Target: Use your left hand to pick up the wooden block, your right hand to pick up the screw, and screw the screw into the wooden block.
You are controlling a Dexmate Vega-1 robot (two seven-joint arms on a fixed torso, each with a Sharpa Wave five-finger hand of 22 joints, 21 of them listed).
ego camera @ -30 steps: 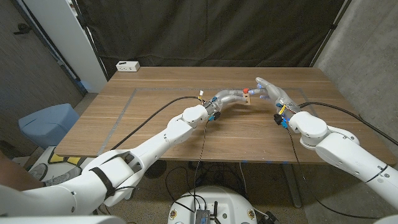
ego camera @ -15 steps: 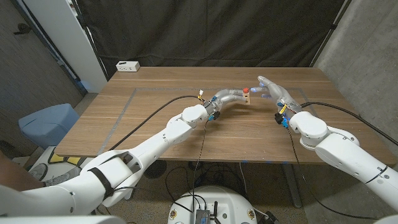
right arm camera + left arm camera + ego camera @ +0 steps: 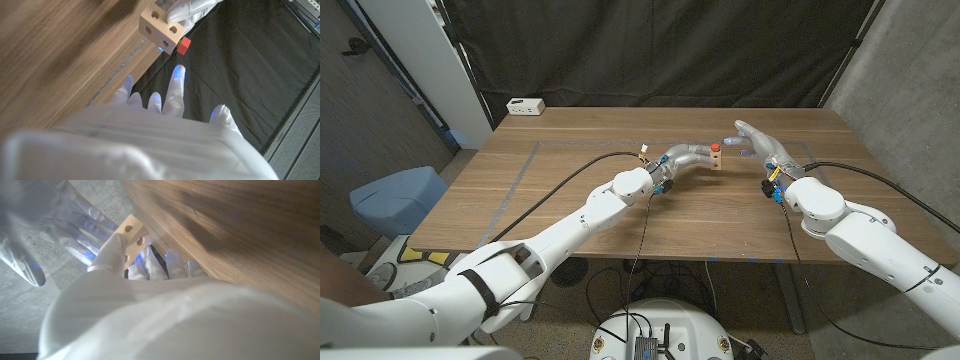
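Just beyond the right hand's [image 3: 757, 143] spread, empty fingertips [image 3: 176, 75], the screw's [image 3: 716, 147] red head juts from the wooden block [image 3: 718, 157], which the left hand [image 3: 688, 156] grips.

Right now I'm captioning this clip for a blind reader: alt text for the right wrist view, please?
The left hand holds a pale wooden block with round holes, a red screw head sticking out of it. The right hand is open just short of it, over the wooden table edge.
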